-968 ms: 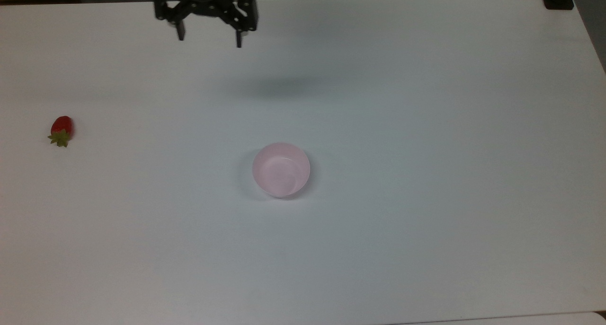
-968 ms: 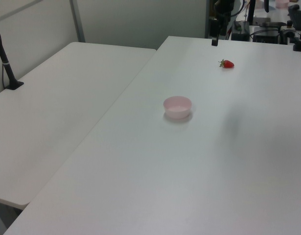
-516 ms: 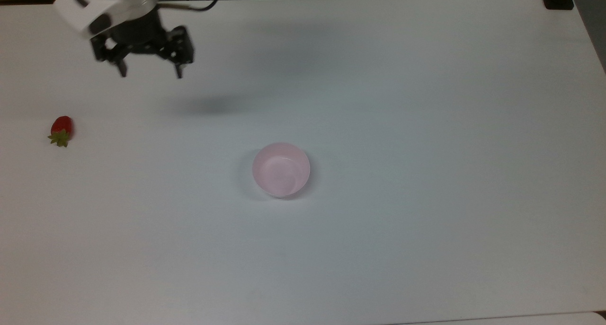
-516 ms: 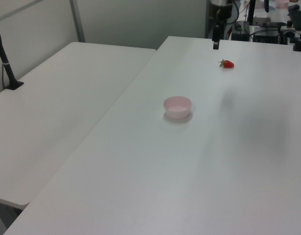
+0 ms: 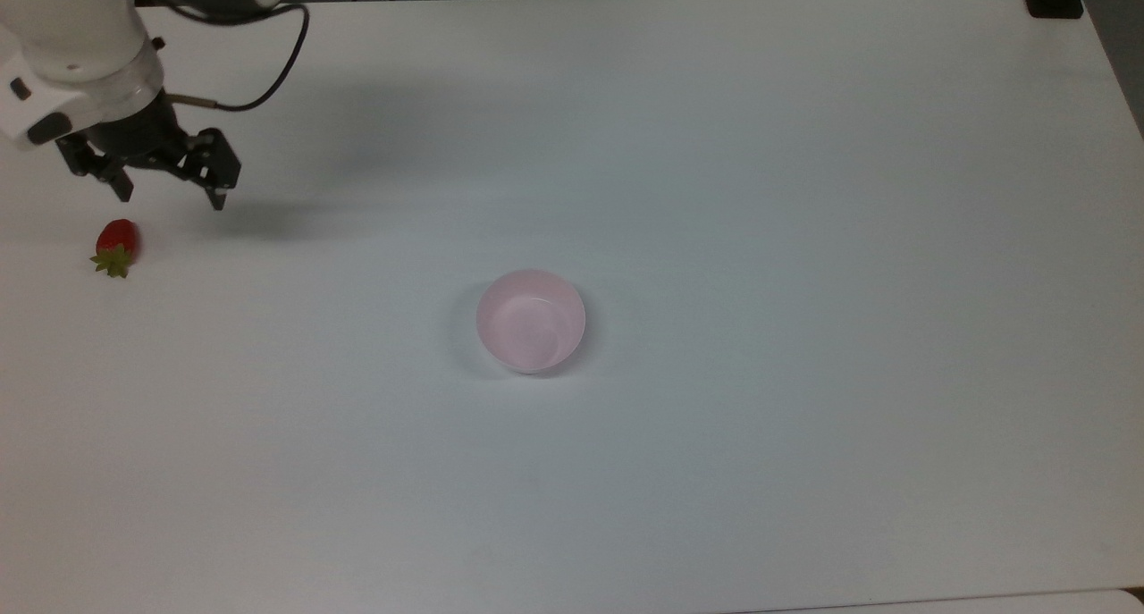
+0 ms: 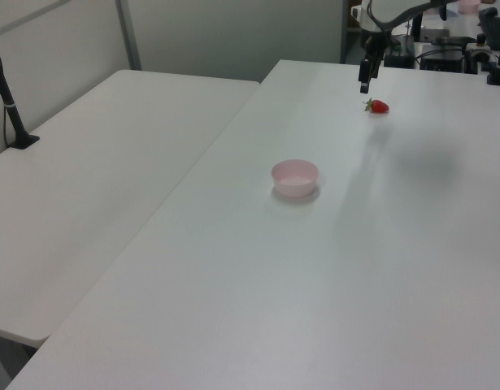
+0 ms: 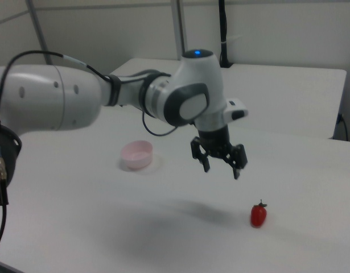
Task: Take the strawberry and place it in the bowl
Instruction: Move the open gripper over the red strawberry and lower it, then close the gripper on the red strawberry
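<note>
Red, pink, black and white on a white table

The strawberry is showing bright red with a green leafy cap; the bowl is glowing pale, plain pink. Against the white table, the gripper is showing black under a white arm with grey joints and a black cable.

light: bright, even, soft, from overhead
table: white, slightly washed out, no hard glare
shadows: diffuse grey patch under the arm at upper left of the top view; faint ring around the bowl
focus: all views slightly soft and grainy
colour: cool bluish cast in the top view
</note>
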`<control>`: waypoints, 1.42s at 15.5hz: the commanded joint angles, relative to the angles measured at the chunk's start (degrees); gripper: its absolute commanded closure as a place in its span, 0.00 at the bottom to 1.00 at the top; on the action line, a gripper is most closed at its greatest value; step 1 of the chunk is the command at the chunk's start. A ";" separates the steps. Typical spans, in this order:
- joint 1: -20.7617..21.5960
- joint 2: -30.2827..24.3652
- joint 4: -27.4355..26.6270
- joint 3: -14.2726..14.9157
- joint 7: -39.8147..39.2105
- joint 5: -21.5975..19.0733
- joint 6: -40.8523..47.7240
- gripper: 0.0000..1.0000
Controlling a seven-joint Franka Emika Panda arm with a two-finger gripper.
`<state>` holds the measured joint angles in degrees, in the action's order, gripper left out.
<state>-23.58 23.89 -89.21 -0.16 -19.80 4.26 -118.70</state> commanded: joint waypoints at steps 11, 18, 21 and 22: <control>-4.10 12.22 2.90 3.85 -4.55 -0.31 -12.08 0.07; -3.75 12.67 4.12 3.41 -4.03 -0.74 -11.91 0.75; -1.83 10.66 4.92 2.53 -3.58 -1.27 -11.11 0.79; -0.68 9.87 4.84 2.18 -3.58 -1.27 -10.94 0.79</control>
<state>-27.25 36.34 -84.20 2.52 -23.15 4.22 -130.18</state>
